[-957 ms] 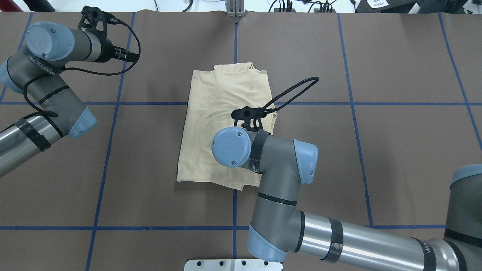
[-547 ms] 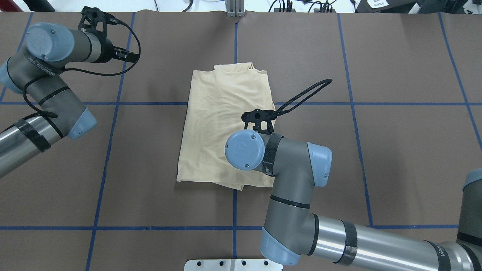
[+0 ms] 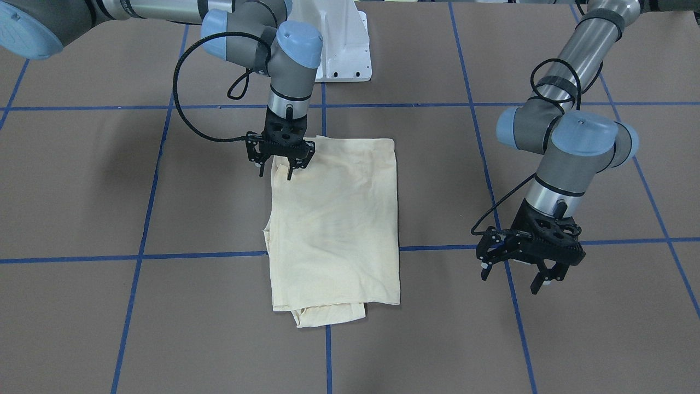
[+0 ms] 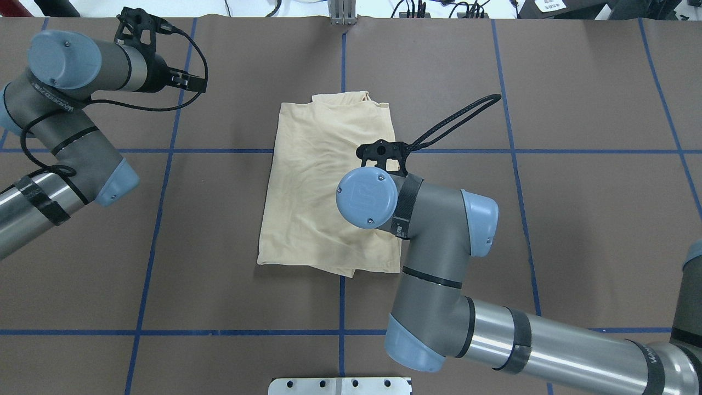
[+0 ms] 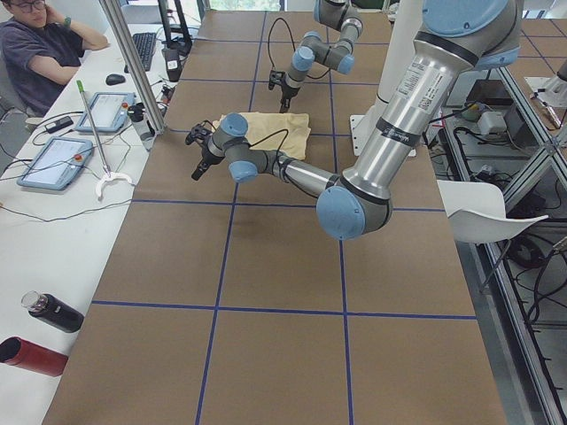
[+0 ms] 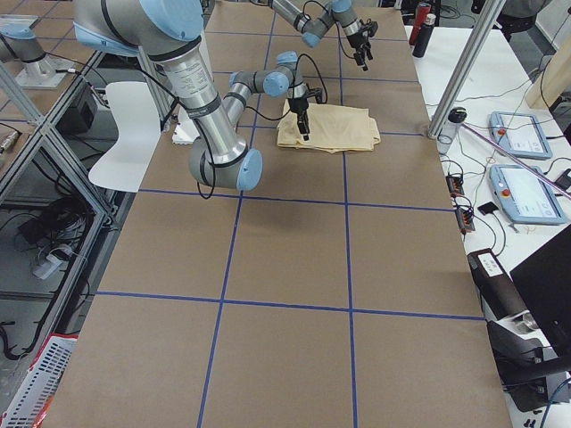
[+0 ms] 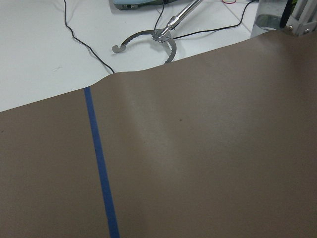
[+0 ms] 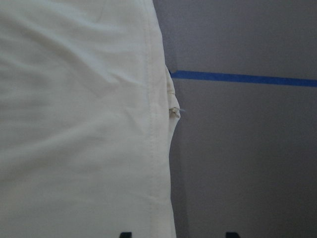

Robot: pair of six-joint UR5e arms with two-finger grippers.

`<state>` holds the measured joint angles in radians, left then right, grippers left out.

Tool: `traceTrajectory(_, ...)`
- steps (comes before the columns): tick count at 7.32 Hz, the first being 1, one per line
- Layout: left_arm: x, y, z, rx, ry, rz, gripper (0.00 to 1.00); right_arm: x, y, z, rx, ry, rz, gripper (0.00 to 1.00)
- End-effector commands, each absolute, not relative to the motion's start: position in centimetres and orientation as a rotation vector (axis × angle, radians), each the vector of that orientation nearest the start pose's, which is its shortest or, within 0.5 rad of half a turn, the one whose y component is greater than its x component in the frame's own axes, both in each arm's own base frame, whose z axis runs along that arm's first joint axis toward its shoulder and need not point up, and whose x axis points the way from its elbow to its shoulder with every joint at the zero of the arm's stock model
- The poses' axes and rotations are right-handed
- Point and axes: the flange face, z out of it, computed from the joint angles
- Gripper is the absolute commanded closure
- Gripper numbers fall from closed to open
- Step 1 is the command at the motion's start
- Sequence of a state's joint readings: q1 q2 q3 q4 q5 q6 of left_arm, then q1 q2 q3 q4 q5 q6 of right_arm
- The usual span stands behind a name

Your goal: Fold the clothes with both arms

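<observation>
The right arm (image 4: 439, 247) had shifted slightly rightward and up over the past second, keeping the right gripper (image 3: 276, 171) near the right edge of the shirt (image 4: 318, 181). Its jaws stood wide and empty, straddling that seamed edge. The shirt lay folded in a long rectangle at the centre of the table (image 4: 576, 247), print hidden. The shift looked like lining up a grip for another fold, or else backing off. Brown table and a tape line (image 8: 247, 78) lay just right of the edge. The left gripper (image 3: 509, 280), also spread and empty, hovered well apart on the far left.
</observation>
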<state>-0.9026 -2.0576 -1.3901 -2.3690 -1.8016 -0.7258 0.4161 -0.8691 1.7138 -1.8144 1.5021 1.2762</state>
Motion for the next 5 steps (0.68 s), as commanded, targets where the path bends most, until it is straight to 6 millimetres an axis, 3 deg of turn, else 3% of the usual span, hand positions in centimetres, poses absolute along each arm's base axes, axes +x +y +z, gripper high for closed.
traceTrajectory(1,34.3,-56.0,34.1,0.635,1.026,0.039,0.00,-49.9,-38.1,23.0,0.290,-0.620,0.136,0.00)
traceTrajectory(3,38.5,-47.0,30.9,0.472,1.156,-0.020,0.00,-46.6,-36.8,24.4,0.301,-0.685,0.135,0.00)
traceTrajectory(5,46.4,-38.8,30.3,0.364,1.201,-0.185,0.00,-45.5,-36.3,26.4,0.319,-0.739,0.137,0.00)
